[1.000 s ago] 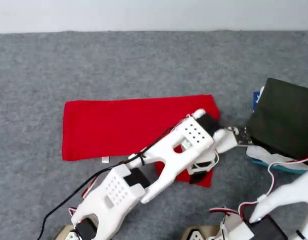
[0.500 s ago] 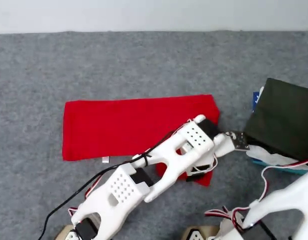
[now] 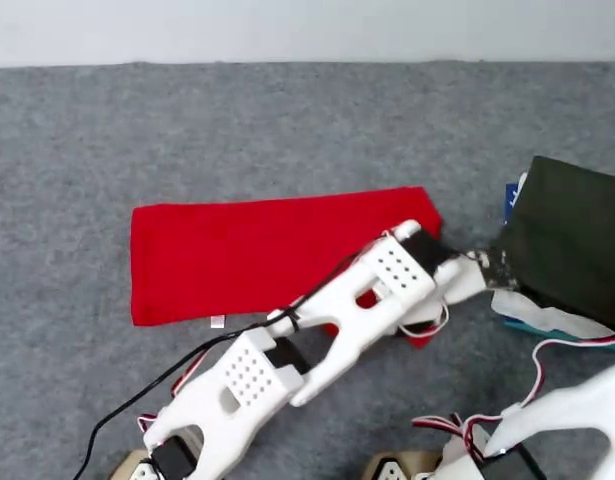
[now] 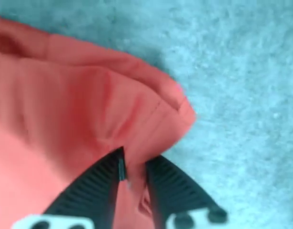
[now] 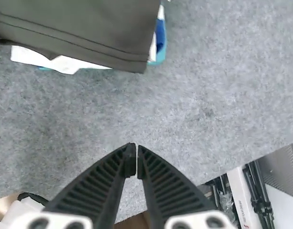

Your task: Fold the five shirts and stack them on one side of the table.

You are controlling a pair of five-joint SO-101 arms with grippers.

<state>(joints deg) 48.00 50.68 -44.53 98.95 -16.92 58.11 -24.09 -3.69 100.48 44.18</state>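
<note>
1. Grey, carpet-like table surface runs right up to a pale wall. Off the table's edge in the right wrist view sits some black-and-white gear; I cannot tell what it is.
2. Mid-table lies the red shirt, folded into one long band, its right end tucked under the left arm.
3. On the table's right side is the stack, a dark green shirt on top with white and teal layers poking out beneath. It sits just beside the red shirt's right end.
4. The left gripper is clenched on a raised ridge of red cloth close to that corner, and it looks like a thin bite.
5. The right gripper is pressed closed on nothing, over bare grey surface near the stack.
6. Here's the danger:
   - A pinch that slim could let the fabric slip free partway through a lift.
   - If it catches only the top layer, the band may peel open instead of folding.
   - That fuzzy surface may grip the cloth and pull the whole shirt along.
   - With the stack so close, a wide swing of the arm could nudge it askew.
</note>
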